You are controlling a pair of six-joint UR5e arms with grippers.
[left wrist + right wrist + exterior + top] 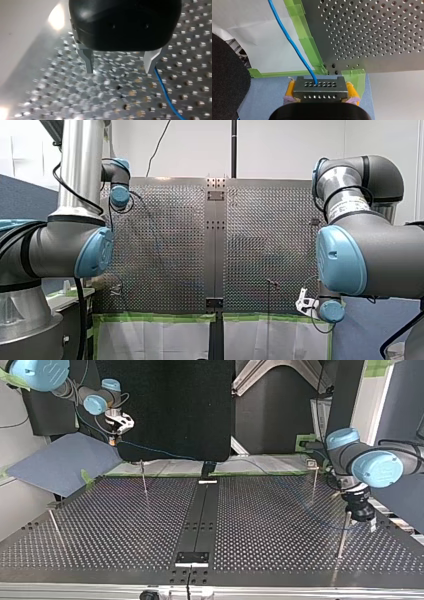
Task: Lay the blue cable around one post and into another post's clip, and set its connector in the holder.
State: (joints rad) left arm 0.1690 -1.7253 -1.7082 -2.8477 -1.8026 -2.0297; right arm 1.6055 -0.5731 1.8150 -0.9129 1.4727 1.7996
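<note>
Blue cable (287,37), one single length, leaves the one grey connector (320,91) that our right gripper (321,96) clamps between its two yellow pads (290,88). That gripper hangs off the perforated table (374,32), just past a corner bound with green tape (308,47) and over a blue-grey mat (269,95). In the top view this is the table's far corner at the view's left, and from there the cable runs along the far edge toward the middle.

We count four thin posts (144,482) standing on the table: two toward the far edge and one near each side edge. Our left gripper (362,522) hovers low over the table near the side edge at the top view's right, just beside one of the posts. In its own wrist view its two metal fingers (87,60) stand wide apart with nothing between them. The cable lies on the table just beside one finger and runs away across the holes.
</note>
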